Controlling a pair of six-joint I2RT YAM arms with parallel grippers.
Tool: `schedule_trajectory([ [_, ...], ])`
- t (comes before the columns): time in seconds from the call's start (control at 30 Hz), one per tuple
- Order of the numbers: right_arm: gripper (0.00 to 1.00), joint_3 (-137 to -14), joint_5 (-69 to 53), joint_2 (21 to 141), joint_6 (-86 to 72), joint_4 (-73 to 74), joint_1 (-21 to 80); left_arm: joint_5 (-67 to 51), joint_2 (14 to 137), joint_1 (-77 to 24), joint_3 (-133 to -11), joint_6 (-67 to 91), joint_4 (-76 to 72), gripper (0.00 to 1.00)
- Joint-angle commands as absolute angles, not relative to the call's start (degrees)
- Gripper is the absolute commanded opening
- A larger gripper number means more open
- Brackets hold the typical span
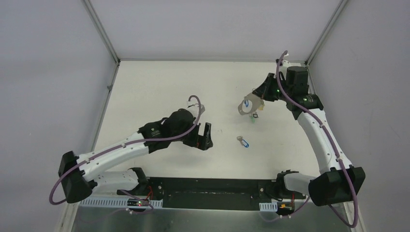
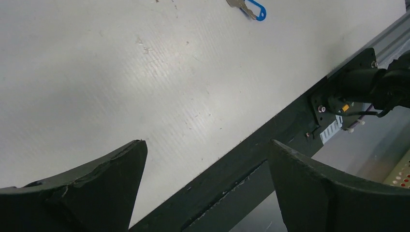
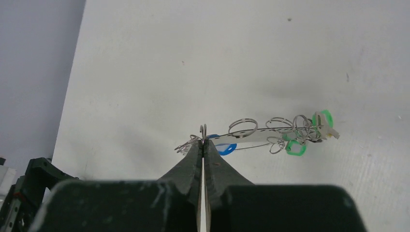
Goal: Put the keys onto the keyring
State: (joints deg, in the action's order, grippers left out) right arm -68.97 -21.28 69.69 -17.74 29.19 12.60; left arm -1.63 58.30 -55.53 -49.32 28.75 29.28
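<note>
My right gripper (image 1: pixel 259 96) is shut on the rim of the keyring (image 1: pixel 247 106) and holds it above the table at the back right. In the right wrist view the keyring (image 3: pixel 263 134) lies edge-on beyond the shut gripper (image 3: pixel 203 141). Small wire rings, a blue tag (image 3: pixel 226 149) and green tags (image 3: pixel 295 148) hang from it. A loose key with a blue tag (image 1: pixel 244 141) lies on the table between the arms. It also shows at the top of the left wrist view as the blue-tagged key (image 2: pixel 252 8). My left gripper (image 1: pixel 206 136) (image 2: pixel 207 143) is open, holds nothing, and sits left of that key.
A black base rail (image 2: pixel 270 150) runs along the table's near edge, with the right arm's base (image 2: pixel 367 87) on it. White enclosure walls (image 1: pixel 58 72) close the table at the left, back and right. A dark fixture (image 3: pixel 24 193) sits at the lower left of the right wrist view.
</note>
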Motion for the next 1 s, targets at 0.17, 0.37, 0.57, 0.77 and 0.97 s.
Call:
schedule_trajectory([
  [0.17, 0.00, -63.7, -18.2, 65.3, -18.4, 33.5, 3.1, -8.4, 82.6, -55.8, -62.0, 36.8, 27.5, 0.99],
  [0.37, 0.00, -57.8, -12.6, 62.8, -18.4, 34.1, 0.1, -15.4, 98.0, -55.8, -72.8, 27.3, 23.3, 0.96],
  [0.57, 0.00, -51.9, -7.4, 59.8, -20.8, 31.6, -3.3, -23.8, 109.8, -55.0, -81.8, 15.4, 19.8, 0.77],
  [0.77, 0.00, -50.4, -6.5, 59.4, -22.2, 30.9, -4.1, -23.8, 115.6, -54.8, -85.8, 8.5, 14.8, 0.72],
  [0.97, 0.00, -48.8, -4.1, 58.1, -22.5, 30.0, -4.2, -22.2, 118.5, -54.1, -86.4, 6.5, 8.4, 0.70],
])
